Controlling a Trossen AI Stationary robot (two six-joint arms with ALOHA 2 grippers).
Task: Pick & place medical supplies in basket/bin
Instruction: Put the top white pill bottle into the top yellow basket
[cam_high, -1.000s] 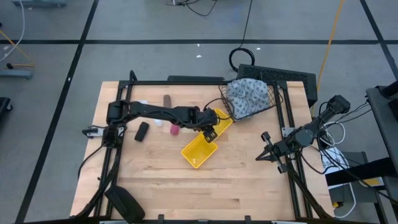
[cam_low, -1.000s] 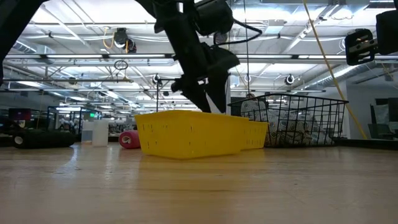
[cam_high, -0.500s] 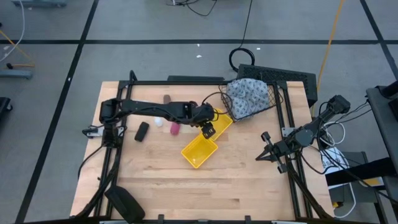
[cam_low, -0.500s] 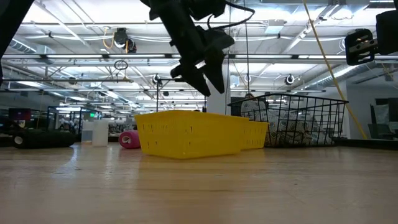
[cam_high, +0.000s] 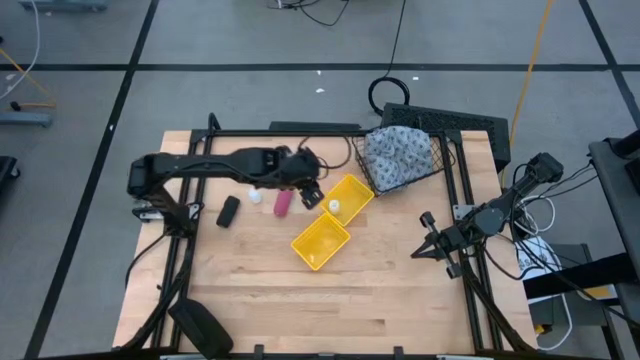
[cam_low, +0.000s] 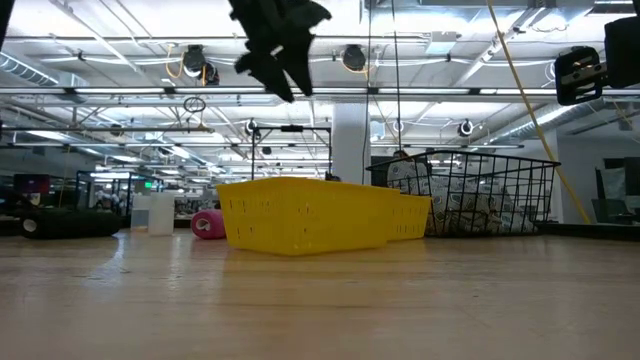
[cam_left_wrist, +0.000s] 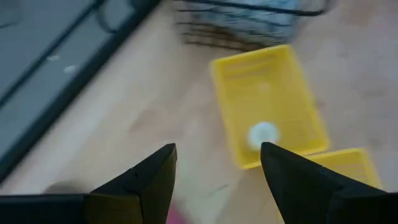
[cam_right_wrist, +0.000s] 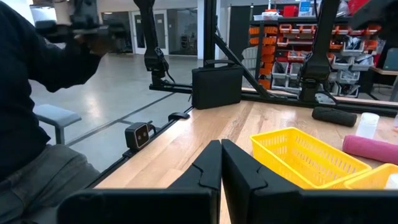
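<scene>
Wire basket (cam_left_wrist: 249, 18) blurred, cut off by the left wrist view's edge.

The left gripper (cam_high: 311, 192) hangs above the table, jaws apart and empty, while the right gripper (cam_high: 424, 240) waits closed.

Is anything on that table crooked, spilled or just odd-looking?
Nothing is spilled or broken. The two yellow bins sit diagonally on the table, one small white bottle in the bin nearer the wire basket. The cloth bundle is inside that basket.
</scene>
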